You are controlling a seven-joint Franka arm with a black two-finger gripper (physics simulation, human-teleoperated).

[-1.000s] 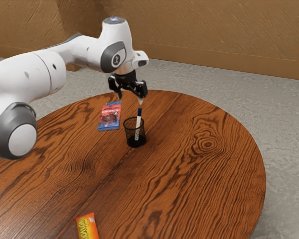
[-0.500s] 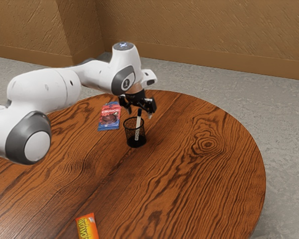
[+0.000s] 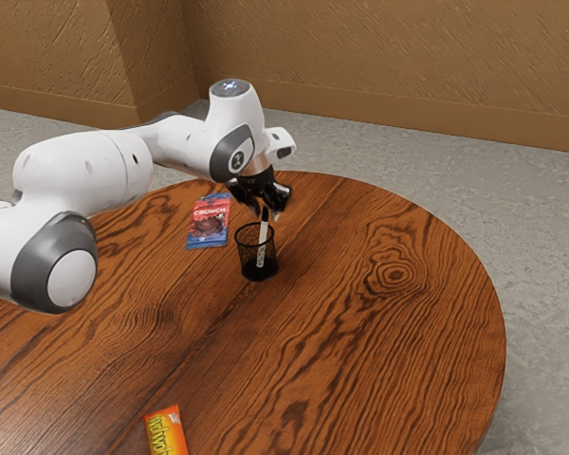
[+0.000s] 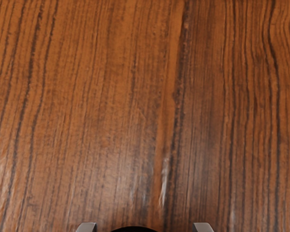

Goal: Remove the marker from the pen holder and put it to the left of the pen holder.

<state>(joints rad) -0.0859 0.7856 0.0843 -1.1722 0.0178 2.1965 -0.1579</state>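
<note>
Two fingers apart on gripper; just below it, marker leaning in holder; toward exterior view's left of gripper, chocolate.

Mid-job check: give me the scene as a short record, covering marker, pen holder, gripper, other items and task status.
marker: standing in the pen holder, slightly tilted, dark end up
pen holder: black mesh, upright on the wooden table
gripper: directly above the pen holder, open around the marker's top
crunch bar: red and blue wrapper, lying flat near the pen holder
orange packet: lying at the exterior view's lower edge
task status: marker not yet out
</note>
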